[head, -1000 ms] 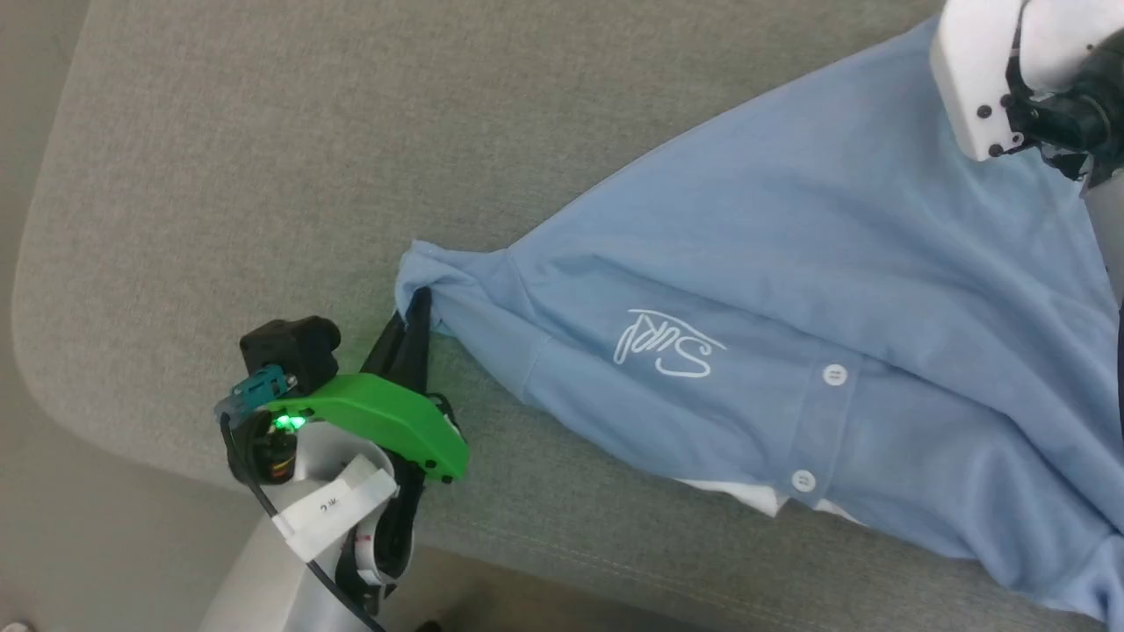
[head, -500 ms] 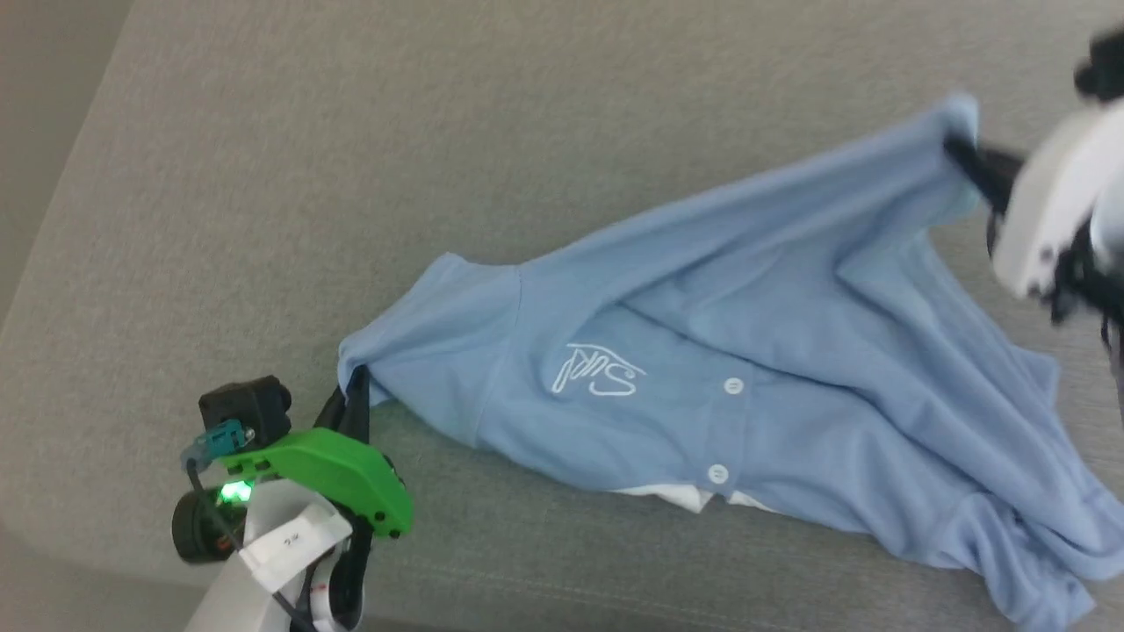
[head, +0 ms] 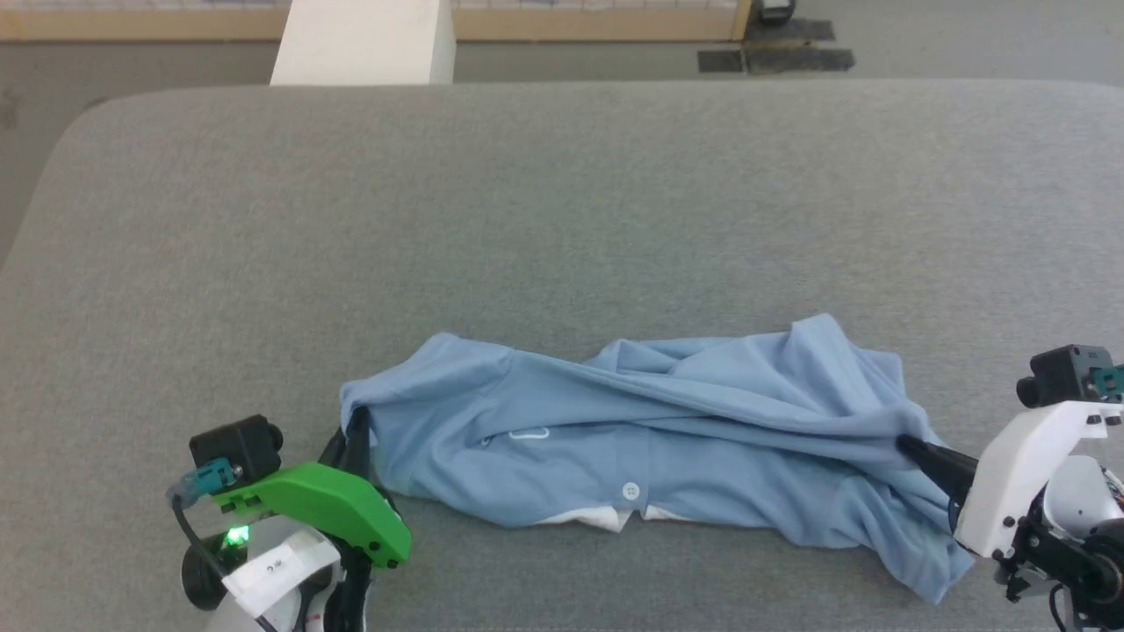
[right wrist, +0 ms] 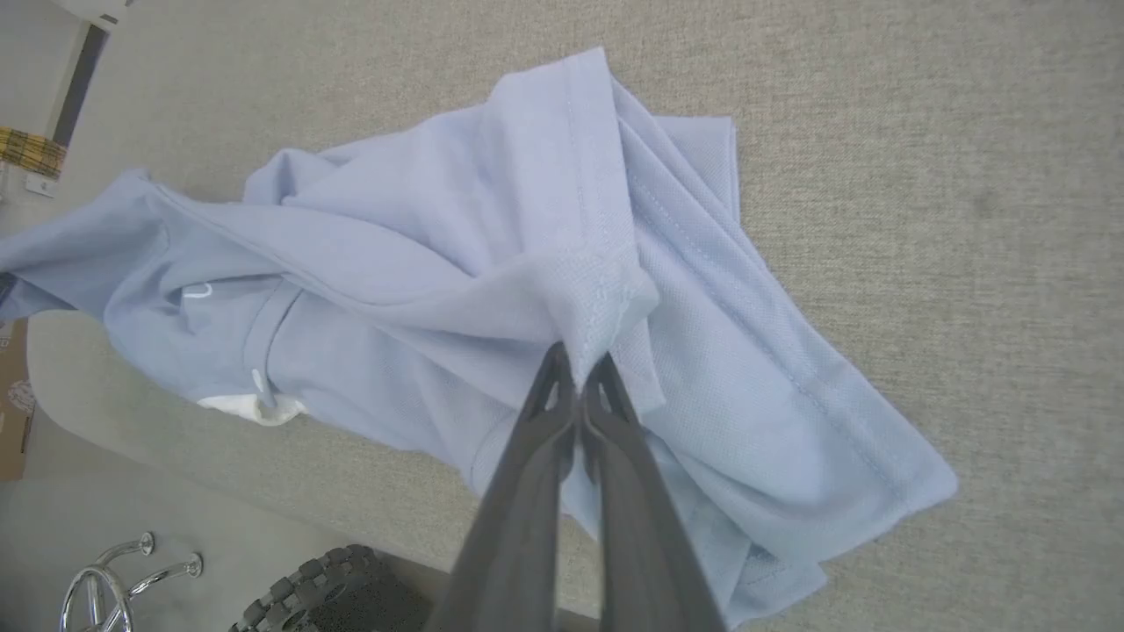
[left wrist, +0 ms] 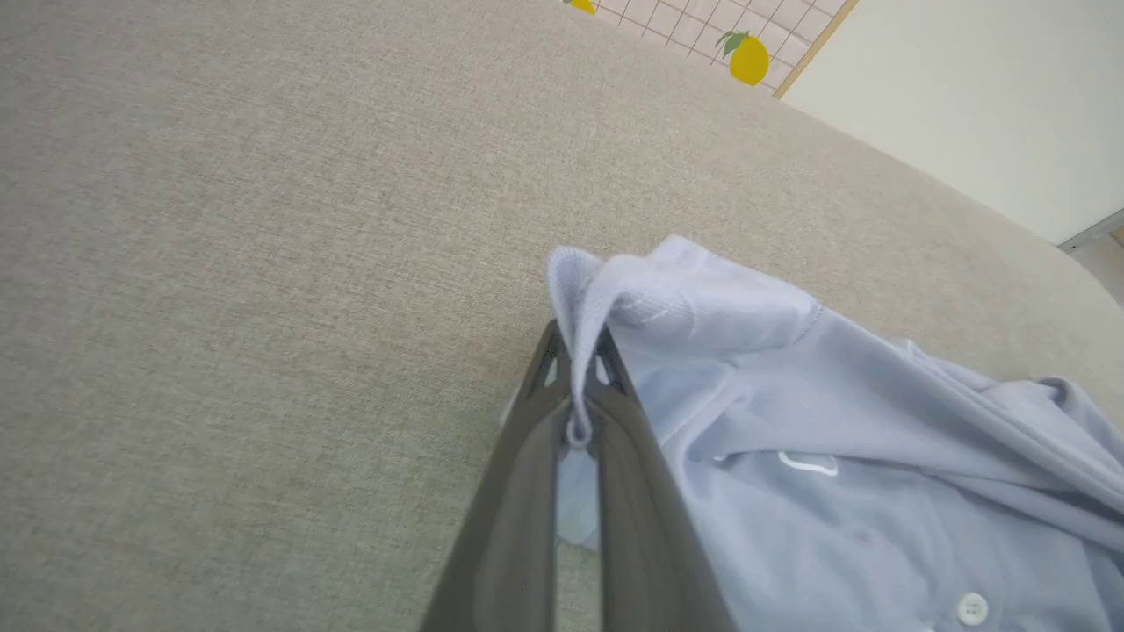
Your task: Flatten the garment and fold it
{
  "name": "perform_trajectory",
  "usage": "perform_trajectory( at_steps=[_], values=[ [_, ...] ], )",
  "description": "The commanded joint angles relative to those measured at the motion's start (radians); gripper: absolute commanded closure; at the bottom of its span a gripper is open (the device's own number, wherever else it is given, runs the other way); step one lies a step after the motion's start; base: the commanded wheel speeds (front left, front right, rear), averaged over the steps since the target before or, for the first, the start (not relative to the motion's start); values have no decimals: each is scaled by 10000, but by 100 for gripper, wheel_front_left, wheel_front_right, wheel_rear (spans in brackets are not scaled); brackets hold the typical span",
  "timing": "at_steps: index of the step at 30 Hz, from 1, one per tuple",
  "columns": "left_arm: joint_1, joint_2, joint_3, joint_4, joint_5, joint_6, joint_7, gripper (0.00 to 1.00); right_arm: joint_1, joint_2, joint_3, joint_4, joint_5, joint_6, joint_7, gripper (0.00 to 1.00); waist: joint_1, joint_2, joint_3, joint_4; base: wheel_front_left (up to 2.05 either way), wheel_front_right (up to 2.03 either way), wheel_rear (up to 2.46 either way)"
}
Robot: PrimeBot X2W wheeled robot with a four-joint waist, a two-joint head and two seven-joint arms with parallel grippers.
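Lying bunched, the garment (head: 702, 439) half hides its logo (head: 529, 433)

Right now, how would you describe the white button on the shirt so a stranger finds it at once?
A crumpled light blue shirt lies near the front edge of the wide grey surface. On its near side, just above the white collar peeking out, sits the button. Unlike the thin white logo line nearby, it is a small round dot.

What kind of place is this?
Probably an indoor test room: a large grey fabric-covered table holds one light blue polo shirt, with a white pillar and lemon-print tiling beyond it.
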Motion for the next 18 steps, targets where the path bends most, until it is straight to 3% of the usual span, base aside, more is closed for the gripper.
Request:
perform_trajectory(
  at_steps=[1, 7, 18],
  values=[
    [-9, -15, 95, 33, -163, -112, -52, 100, -77, 108, -37, -174, 134, -13, 73, 100, 1, 0, -347, -314, 0, 0, 0],
    [-1605, 374, 494, 161, -503, -752, 147, 100, -1702, -13, -198, -376, 455, -13, 675, 100, 1, 0, -468, -285, 0, 0, 0],
    [-7364, 1194, 441, 967, 237, -1602, 877, 100, -6135, -861, -692, 272, 246, -13, 1880, 100, 1, 0, -839, -201, 0, 0, 0]
  ],
)
